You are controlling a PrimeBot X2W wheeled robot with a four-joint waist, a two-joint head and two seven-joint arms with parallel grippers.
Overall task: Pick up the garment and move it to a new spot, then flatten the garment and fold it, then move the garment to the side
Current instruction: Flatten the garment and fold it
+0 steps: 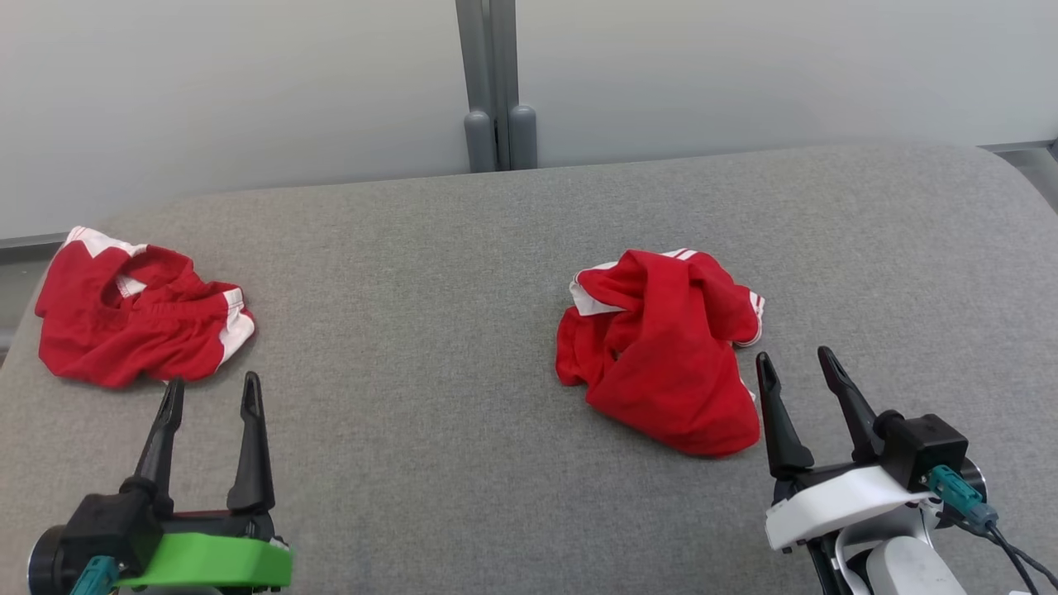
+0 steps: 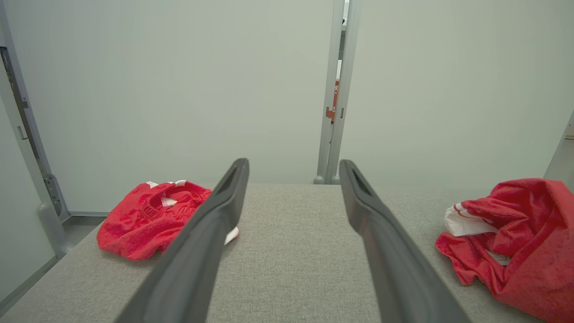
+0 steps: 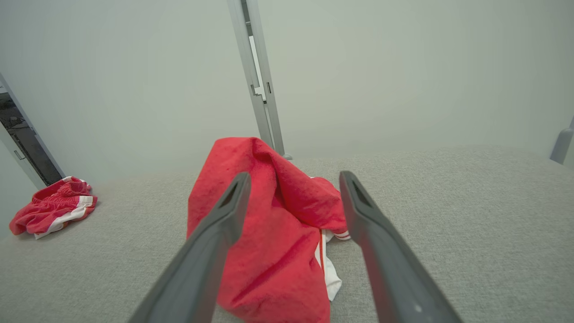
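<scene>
Left gripper [image 1: 212, 382] and right gripper [image 1: 794, 355] hang spread and empty; a shallow pinch may drop the crumpled red white-trimmed cloth garment [image 1: 661, 364].

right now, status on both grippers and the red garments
Left gripper open, empty, short of left red garment. Right gripper open, empty, beside crumpled right red garment. Nothing blocks either reach.

A red garment [image 1: 661, 364] with white trim lies crumpled in a loose heap right of centre in the head view; a second garment [image 1: 124, 322], red and white too, lies bunched well apart at far left.
</scene>
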